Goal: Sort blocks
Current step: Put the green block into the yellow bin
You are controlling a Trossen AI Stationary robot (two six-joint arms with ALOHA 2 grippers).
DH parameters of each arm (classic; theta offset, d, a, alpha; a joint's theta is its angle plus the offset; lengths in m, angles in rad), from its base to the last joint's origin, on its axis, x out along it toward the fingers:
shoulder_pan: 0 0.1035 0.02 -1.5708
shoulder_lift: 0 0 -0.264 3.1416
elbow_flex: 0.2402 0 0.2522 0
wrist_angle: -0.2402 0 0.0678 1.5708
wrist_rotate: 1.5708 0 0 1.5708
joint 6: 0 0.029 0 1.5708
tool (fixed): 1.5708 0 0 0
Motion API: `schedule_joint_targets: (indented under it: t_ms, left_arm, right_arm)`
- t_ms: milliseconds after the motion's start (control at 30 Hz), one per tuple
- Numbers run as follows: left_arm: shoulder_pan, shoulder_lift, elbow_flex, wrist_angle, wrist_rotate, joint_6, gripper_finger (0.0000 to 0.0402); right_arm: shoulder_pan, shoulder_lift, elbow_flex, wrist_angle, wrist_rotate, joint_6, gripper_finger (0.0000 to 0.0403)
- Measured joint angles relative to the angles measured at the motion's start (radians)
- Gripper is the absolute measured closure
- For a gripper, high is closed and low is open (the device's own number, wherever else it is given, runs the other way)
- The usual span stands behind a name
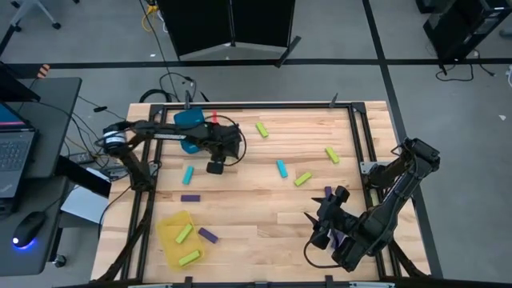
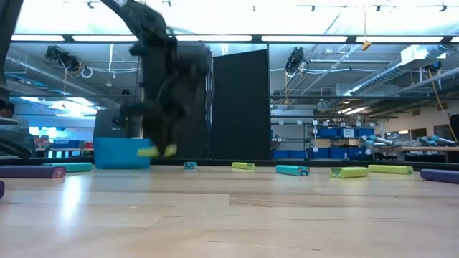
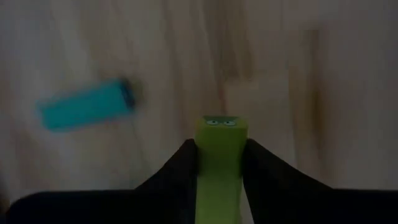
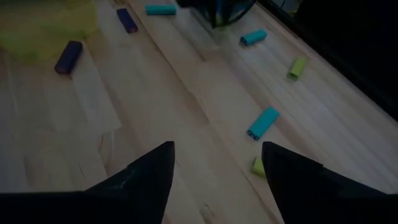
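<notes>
Left wrist view shows fingers (image 3: 180,171) clamping a lime block (image 3: 219,163) (face-printed end).

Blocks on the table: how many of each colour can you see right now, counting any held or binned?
Lime yellow-green rectangular blocks: 6, one in the left gripper, two in the yellow bin
Cyan-blue blocks: 3
Purple blocks: 3
Total: 12
Teal bin: inside hidden.

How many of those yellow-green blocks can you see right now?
6 lime blocks: three loose on the table, at the back, right and middle; two in the yellow bin; one in the left gripper. The arms may hide more.
</notes>
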Motion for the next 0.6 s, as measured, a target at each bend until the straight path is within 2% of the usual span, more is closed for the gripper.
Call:
schedule_joint_targets:
  t_ms: [300,467,600]
  left_arm:
    - [-0.100,-0.300,0.060,-0.024,0.154,-0.003,0.0302]
    - [-0.195,-0.476,0.068,-0.088,0.311,-0.007,0.0302]
    - [-0.305,-0.567,0.067,-0.165,0.379,-0.094,0.0302]
  right_arm:
    - [-0.005,0.000,0.000,0.000,0.028,-0.004,0.0154]
    - [-0.025,0.000,0.000,0.004,0.031,-0.013,0.0154]
    - [-0.041,0.000,0.000,0.007,0.032,-0.019,0.0154]
